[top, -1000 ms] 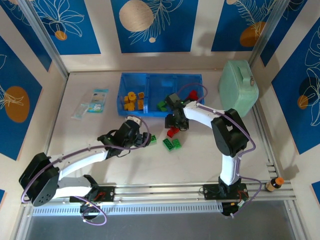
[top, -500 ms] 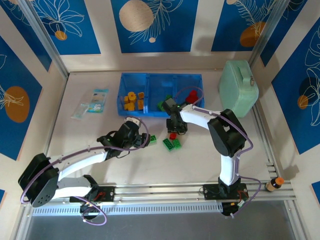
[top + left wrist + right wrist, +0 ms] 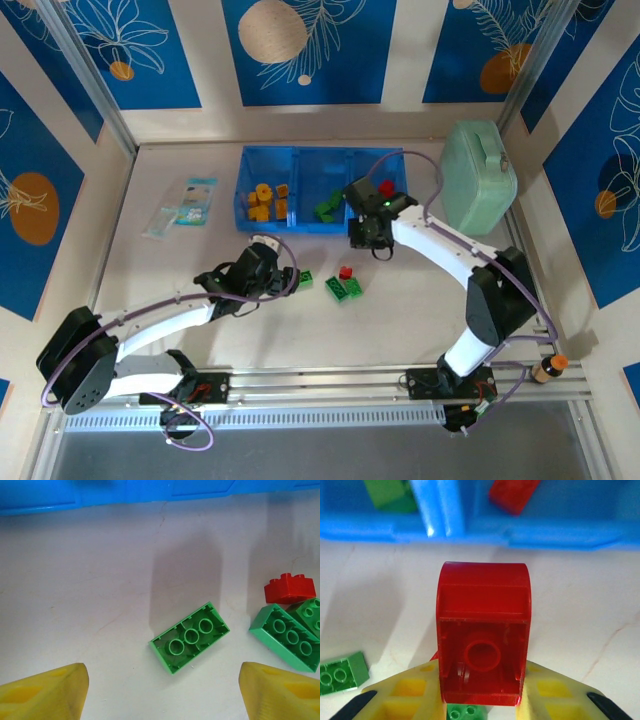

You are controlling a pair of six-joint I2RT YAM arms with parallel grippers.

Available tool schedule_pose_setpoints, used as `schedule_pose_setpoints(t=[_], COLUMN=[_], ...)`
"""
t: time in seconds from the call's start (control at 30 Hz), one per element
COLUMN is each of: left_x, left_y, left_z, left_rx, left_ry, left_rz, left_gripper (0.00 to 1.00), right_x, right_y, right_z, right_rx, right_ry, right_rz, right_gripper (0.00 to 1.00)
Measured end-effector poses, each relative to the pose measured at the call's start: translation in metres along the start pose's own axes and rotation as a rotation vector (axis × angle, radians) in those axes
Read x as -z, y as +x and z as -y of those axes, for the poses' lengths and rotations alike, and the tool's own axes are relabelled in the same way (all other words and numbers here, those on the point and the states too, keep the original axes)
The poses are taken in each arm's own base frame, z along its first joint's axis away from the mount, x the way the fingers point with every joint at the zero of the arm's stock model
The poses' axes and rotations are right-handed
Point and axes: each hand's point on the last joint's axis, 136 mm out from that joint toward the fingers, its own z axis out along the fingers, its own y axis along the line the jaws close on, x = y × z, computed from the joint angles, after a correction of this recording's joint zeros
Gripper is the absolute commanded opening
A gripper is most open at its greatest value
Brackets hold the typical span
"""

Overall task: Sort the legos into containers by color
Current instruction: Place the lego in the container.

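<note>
The right gripper [image 3: 481, 682], clamped on a red lego [image 3: 483, 630] just before the containers [image 3: 370, 530] near the far edge of the table [image 3: 200, 300], should next, I think, carry it over the right-end bin [image 3: 580, 510] and let go; the left gripper [image 3: 160, 690] hovers, jaws apart, above a green lego [image 3: 190, 637].

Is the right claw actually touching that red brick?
Touching. The right wrist view shows the right gripper's yellow fingers pressed against both sides of the red brick, with no gap.
</note>
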Motion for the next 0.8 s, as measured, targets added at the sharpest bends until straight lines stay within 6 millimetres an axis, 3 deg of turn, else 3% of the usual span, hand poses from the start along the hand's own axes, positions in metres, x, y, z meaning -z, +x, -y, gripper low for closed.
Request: schedule_pose_setpoints(t=[0.23, 0.37, 0.43, 0.47, 0.5, 0.57, 0.7, 0.8], left_x=[0.0, 0.004, 0.006, 0.007, 0.007, 0.007, 0.007, 0.005], left_y=[0.014, 0.014, 0.013, 0.013, 0.013, 0.014, 0.015, 0.017], left_z=[-0.002, 0.002, 0.003, 0.004, 0.004, 0.004, 0.004, 0.003], left_rx=[0.011, 0.02, 0.021, 0.021, 0.023, 0.023, 0.021, 0.019], left_ry=[-0.002, 0.013, 0.019, 0.021, 0.022, 0.023, 0.022, 0.019], left_rz=[-0.024, -0.014, -0.011, -0.009, -0.008, -0.009, -0.013, -0.02], left_gripper=[0.78, 0.78, 0.78, 0.78, 0.78, 0.78, 0.78, 0.81], right_x=[0.013, 0.001, -0.01, -0.015, -0.021, -0.026, -0.02, -0.008], right_y=[-0.073, -0.108, -0.119, -0.124, -0.128, -0.13, -0.121, -0.101], right_z=[0.049, 0.055, 0.054, 0.052, 0.05, 0.046, 0.037, 0.033], right_rx=[-0.106, -0.111, -0.104, -0.096, -0.087, -0.067, -0.044, -0.032], right_ry=[0.023, 0.024, 0.022, 0.018, 0.014, 0.005, -0.018, -0.038], right_rz=[0.086, 0.091, 0.075, 0.064, 0.056, 0.045, 0.038, 0.033], right_gripper=[0.33, 0.35, 0.45, 0.61, 0.72, 0.78, 0.78, 0.78])
